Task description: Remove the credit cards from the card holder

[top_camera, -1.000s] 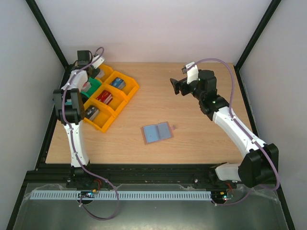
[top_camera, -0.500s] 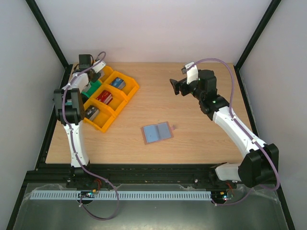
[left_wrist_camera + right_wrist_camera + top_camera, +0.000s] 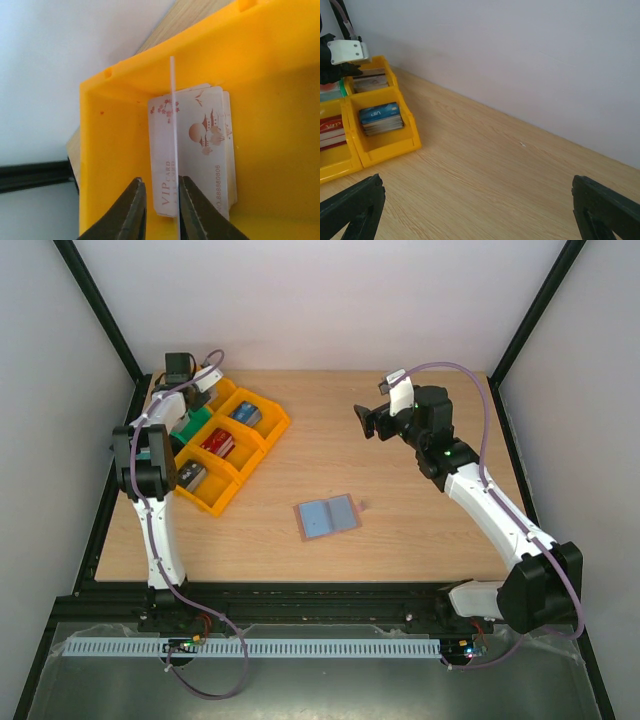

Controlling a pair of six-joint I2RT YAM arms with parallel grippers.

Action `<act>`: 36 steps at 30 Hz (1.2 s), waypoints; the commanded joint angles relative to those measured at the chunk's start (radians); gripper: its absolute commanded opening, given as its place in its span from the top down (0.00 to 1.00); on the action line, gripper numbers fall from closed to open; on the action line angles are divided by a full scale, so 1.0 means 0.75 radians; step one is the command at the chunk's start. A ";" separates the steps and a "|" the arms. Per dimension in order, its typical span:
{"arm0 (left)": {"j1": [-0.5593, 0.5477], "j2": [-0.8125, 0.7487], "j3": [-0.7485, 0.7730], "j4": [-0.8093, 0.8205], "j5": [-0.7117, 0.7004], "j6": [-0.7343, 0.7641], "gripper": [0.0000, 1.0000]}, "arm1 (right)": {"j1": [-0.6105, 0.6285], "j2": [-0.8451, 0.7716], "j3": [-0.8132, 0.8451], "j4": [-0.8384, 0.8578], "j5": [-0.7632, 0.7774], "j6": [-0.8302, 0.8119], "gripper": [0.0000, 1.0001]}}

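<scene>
L gripper (image 3: 162, 184) at yellow bin (image 3: 105, 165), jaws barely apart; one card (image 3: 172, 100) edge-on btwn them, against one finger, gap to the other. R gripper (image 3: 480, 215) jaws wide apart, raised, well apart from card holder (image 3: 326, 516) lying open on table (image 3: 430, 540).

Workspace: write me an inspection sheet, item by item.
Surface: wooden table, flat.
Job's things: card holder lies open mid-table, blue-grey cards showing in it.
Clutter: yellow bins with card stacks and a green tray, far left.
Grippers: left gripper over a bin, thin card edge-on between slightly parted jaws; right gripper wide open, empty, off the table.
Cables: purple cables along both arms.
Surroundings: white walls, black frame.
</scene>
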 commanded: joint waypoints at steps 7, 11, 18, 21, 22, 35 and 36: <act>0.003 -0.040 -0.017 -0.062 0.042 0.036 0.57 | -0.005 -0.029 0.050 -0.030 -0.010 -0.013 0.01; 0.003 -0.046 0.015 -0.092 0.081 0.019 0.42 | -0.003 -0.028 0.058 -0.036 -0.013 -0.011 0.01; 0.005 -0.002 0.130 -0.129 0.112 -0.073 0.23 | -0.004 -0.043 0.073 -0.054 -0.019 -0.007 0.01; 0.005 -0.016 0.150 -0.129 0.125 -0.098 0.21 | -0.004 -0.052 0.083 -0.057 -0.020 0.022 0.01; 0.005 -0.032 0.156 -0.134 0.141 -0.122 0.21 | -0.004 -0.052 0.089 -0.057 -0.021 0.039 0.01; -0.078 -0.726 -0.074 -0.435 0.662 -0.690 0.14 | 0.009 0.129 0.248 -0.113 -0.351 0.612 0.01; -0.097 -0.787 -0.135 -0.454 0.679 -0.741 0.12 | 0.022 0.126 0.235 -0.108 -0.394 0.657 0.01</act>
